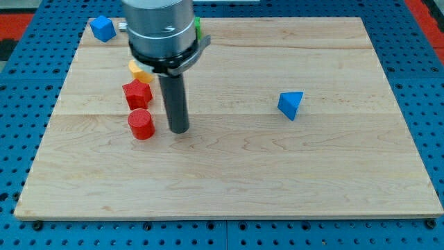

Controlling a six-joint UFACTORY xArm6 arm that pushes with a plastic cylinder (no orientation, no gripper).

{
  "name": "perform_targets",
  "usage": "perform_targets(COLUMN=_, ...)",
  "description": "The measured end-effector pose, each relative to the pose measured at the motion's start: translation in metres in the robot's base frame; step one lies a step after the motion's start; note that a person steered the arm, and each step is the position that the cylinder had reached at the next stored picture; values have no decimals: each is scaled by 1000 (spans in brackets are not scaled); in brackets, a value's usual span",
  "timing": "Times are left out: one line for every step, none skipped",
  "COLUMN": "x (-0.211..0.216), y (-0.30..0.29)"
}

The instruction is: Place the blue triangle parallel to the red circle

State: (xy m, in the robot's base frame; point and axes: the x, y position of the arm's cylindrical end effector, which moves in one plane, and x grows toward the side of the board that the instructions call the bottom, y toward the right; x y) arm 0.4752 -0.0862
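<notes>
The blue triangle lies on the wooden board right of the middle. The red circle, a short red cylinder, stands at the view's left. My tip rests on the board just to the right of the red circle, a small gap apart, and far to the left of the blue triangle. The rod rises from the tip to the arm's grey body at the view's top.
A red star-like block sits just above the red circle. A yellow block lies above that, partly hidden by the arm. A blue block sits at the top left corner. A bit of green shows behind the arm.
</notes>
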Motion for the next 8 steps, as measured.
perform_targets(x=0, y=-11)
perform_targets(x=0, y=-13)
perform_targets(x=0, y=-33)
perform_targets(x=-12, y=43)
perform_targets(x=-57, y=146)
perform_targets(x=-71, y=244)
perform_targets(x=-71, y=296)
perform_targets(x=-50, y=339)
